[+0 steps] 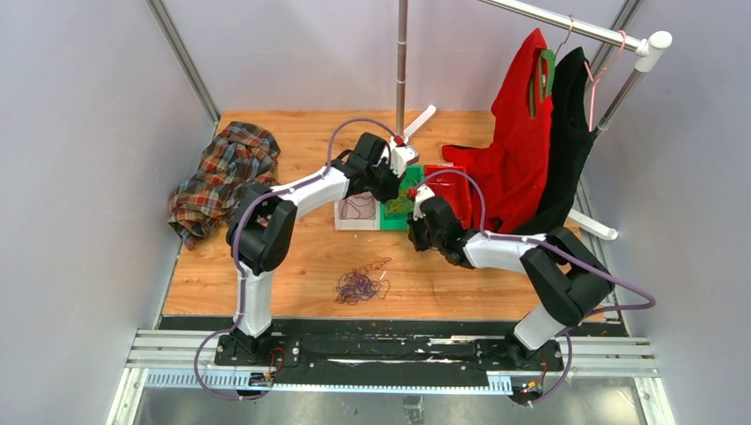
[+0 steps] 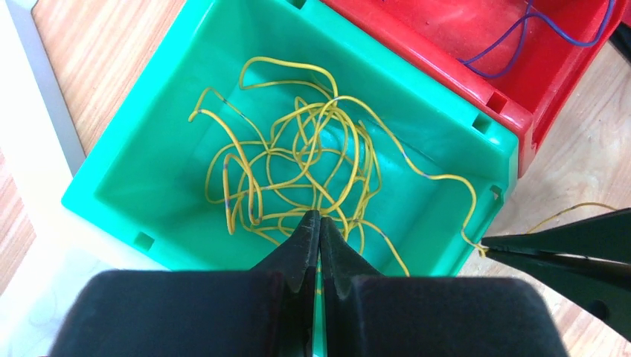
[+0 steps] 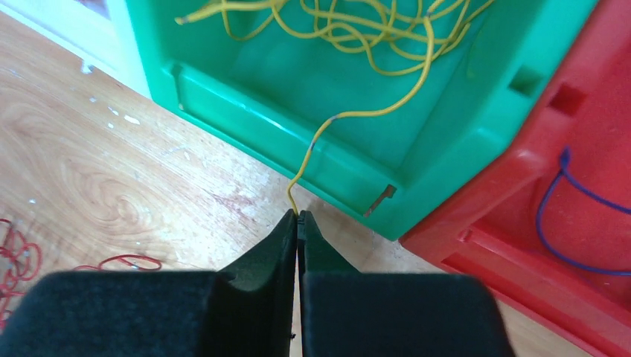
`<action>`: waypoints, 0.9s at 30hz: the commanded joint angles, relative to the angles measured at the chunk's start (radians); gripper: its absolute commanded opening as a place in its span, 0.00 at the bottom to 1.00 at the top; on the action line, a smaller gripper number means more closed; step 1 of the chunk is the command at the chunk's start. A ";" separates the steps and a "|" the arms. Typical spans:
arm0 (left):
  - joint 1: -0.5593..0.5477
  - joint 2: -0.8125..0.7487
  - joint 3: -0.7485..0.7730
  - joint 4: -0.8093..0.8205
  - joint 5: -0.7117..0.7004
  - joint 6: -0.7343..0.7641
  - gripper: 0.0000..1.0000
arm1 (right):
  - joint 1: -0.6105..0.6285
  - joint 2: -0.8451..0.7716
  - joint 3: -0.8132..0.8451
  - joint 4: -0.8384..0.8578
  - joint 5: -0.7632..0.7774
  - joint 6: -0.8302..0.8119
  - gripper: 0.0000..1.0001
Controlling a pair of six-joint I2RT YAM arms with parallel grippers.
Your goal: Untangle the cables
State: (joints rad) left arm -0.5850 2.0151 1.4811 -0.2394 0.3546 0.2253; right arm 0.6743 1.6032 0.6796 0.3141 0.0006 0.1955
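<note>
A bunch of yellow cables point(image 2: 298, 160) lies in a green bin point(image 2: 149, 178), which also shows in the top view point(image 1: 390, 219). My left gripper point(image 2: 320, 216) is shut, its tips just over the bunch; I cannot tell if a strand is pinched. My right gripper point(image 3: 298, 216) is shut on one yellow strand point(image 3: 350, 117) that trails over the green bin's rim point(image 3: 245, 119); its fingers point(image 2: 565, 245) show in the left wrist view. A purple cable point(image 2: 536, 30) lies in the red bin point(image 2: 446, 52). A purple and dark red tangle point(image 1: 359, 283) lies on the table.
A white bin point(image 1: 357, 212) with a dark red cable stands left of the green bin. A plaid shirt point(image 1: 226, 177) lies at the left. Red point(image 1: 522, 142) and black point(image 1: 567, 133) garments hang on a rack at the right. A metal pole point(image 1: 403, 62) stands behind the bins.
</note>
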 commanded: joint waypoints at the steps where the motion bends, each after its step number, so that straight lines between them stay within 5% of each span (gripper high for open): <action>1: -0.003 0.006 0.012 0.035 -0.010 -0.018 0.03 | 0.019 -0.093 0.040 -0.021 0.004 0.013 0.01; 11: 0.047 -0.095 -0.045 0.106 0.099 -0.152 0.01 | 0.006 0.027 0.305 -0.190 0.031 -0.020 0.01; 21: 0.067 -0.120 -0.030 0.097 0.157 -0.193 0.03 | -0.016 0.218 0.383 -0.155 0.070 -0.034 0.01; 27: 0.087 -0.191 -0.037 0.072 0.187 -0.201 0.13 | -0.016 0.257 0.385 -0.138 0.116 -0.036 0.01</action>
State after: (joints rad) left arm -0.4961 1.9415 1.4281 -0.2050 0.4591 0.0322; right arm 0.6708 1.8153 1.0725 0.2344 0.0628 0.1699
